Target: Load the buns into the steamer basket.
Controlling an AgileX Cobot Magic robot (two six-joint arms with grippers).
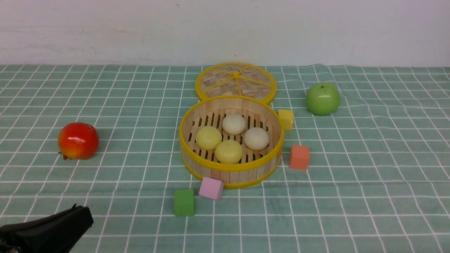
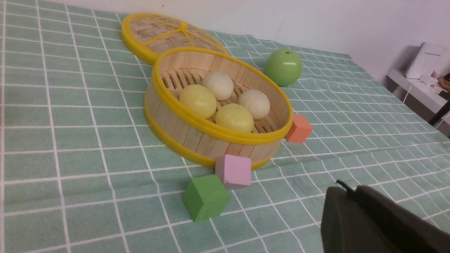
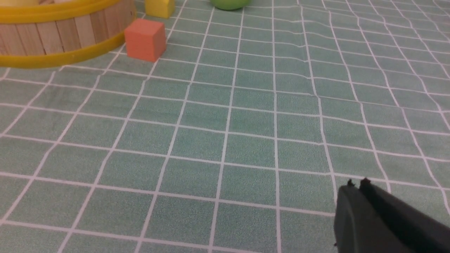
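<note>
the table [image 1: 351, 196], spread with a green cloth gridded in white, carries everything. at its middle stands the steamer basket [image 1: 230, 171], upright, its open mouth facing up, round with no long axis. all four buns lie inside on the slatted floor, dome side up: a cream bun [image 1: 234, 124] at the far side, a second cream bun [image 1: 256, 138] to the right, a yellow bun [image 1: 208, 137] to the left and a second yellow bun [image 1: 229, 151] nearest. they sit close together, the near yellow one touching its yellow neighbour.

the woven lid [image 1: 235, 81] lies flat just beyond the basket, its near edge hidden behind the far rim. a red pomegranate [image 1: 78, 141] sits well to the left, a green apple [image 1: 322, 98] far to the right.

four foam cubes ring the basket: a yellow cube [image 1: 286, 119] at its right far side, an orange cube [image 1: 299, 157] just right of it, a pink cube [image 1: 211, 188] against its near wall, and a green cube [image 1: 184, 202] just beside the pink one.

the left hand [image 2: 346, 191] hangs high at the near left, its fingers pressed together, holding nothing. the right hand [image 3: 357, 184] hovers over bare cloth to the right, fingers likewise pressed together and empty.
</note>
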